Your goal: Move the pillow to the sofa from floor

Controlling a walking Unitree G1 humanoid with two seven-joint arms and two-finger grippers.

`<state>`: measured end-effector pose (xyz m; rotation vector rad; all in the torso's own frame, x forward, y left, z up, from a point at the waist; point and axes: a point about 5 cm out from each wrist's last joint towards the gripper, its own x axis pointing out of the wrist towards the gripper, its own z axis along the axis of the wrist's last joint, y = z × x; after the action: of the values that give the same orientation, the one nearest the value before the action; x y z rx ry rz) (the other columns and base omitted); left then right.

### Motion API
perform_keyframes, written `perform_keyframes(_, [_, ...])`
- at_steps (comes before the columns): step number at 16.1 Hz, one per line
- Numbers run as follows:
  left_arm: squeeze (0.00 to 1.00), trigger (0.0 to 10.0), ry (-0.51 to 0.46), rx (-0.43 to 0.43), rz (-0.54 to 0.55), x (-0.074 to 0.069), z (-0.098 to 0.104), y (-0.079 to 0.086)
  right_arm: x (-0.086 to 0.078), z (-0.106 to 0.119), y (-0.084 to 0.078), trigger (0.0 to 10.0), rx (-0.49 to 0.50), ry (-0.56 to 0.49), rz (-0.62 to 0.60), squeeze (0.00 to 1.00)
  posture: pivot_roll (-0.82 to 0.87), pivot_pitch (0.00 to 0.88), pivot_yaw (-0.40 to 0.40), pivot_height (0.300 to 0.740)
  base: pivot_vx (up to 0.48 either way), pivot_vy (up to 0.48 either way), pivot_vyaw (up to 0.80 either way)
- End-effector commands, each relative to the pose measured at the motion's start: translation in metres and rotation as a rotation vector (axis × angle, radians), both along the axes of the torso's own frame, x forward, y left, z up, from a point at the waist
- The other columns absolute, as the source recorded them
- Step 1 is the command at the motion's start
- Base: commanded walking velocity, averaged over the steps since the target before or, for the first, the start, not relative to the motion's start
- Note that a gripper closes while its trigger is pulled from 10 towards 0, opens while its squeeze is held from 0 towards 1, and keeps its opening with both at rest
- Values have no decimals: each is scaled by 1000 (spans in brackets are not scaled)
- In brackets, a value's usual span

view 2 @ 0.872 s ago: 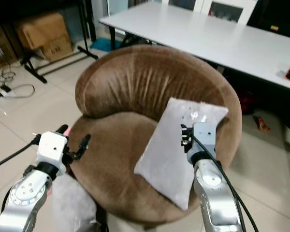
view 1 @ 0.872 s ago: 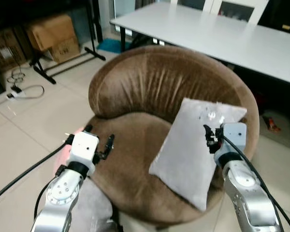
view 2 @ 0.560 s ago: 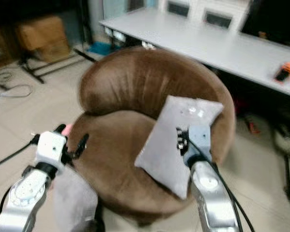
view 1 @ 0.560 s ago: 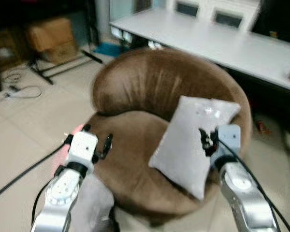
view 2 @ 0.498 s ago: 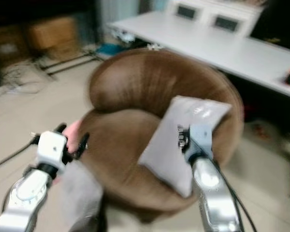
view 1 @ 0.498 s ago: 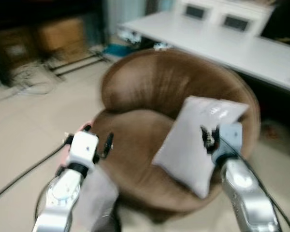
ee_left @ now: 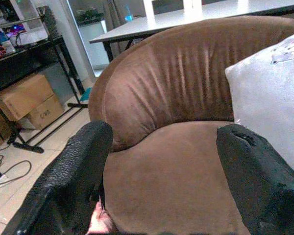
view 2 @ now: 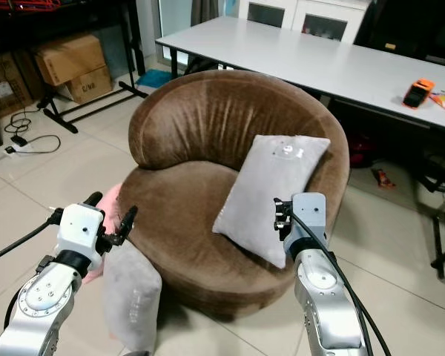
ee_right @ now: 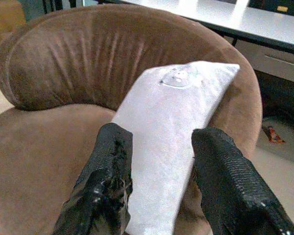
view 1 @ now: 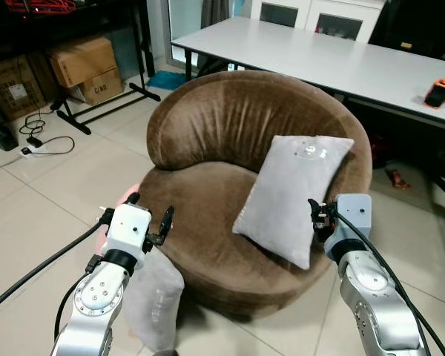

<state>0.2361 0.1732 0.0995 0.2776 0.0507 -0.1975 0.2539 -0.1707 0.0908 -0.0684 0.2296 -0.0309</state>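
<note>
The grey rectangular fabric pillow (view 1: 293, 196) now leans on the seat of the round brown velvet sofa chair (view 1: 230, 133), propped against the chair's right-hand backrest. The right tool (view 1: 317, 219), which a moment ago sat pressed into the pillow's face, has drawn back to the pillow's lower front edge; in the wrist view its fingers (ee_right: 108, 181) stand spread and released, with the pillow beyond them. So this pillow looks delivered. The left tool (view 1: 150, 222) hovers released at the chair's left front rim. A second grey pillow (view 1: 154, 300) stands on the tiled floor (view 1: 37, 193) against the chair's front, likely the next to lift.
</note>
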Motion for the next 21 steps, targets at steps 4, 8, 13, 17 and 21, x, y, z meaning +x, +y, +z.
perform_keyframes(4, [0,10000,4,0,11,4,0,2,3,2,-4,10000,8,-2,-24,0,8,0,-40,740,0,332,0])
perform_keyframes(8, [0,10000,-2,4,17,5,1,3,4,4,-5,10000,51,-18,-41,0,6,0,-38,740,0,388,0])
perform_keyframes(13, [0,10000,-5,6,17,7,1,4,5,5,-4,10000,55,-9,-40,0,7,0,-33,740,0,387,0])
perform_keyframes(17, [0,10000,-5,5,19,7,1,4,5,5,-2,10000,62,-3,-33,0,11,0,-33,740,0,380,0])
perform_keyframes(21, [0,10000,-24,-7,13,6,4,3,6,6,-1,10000,83,-10,-30,0,16,0,-39,740,0,0,0])
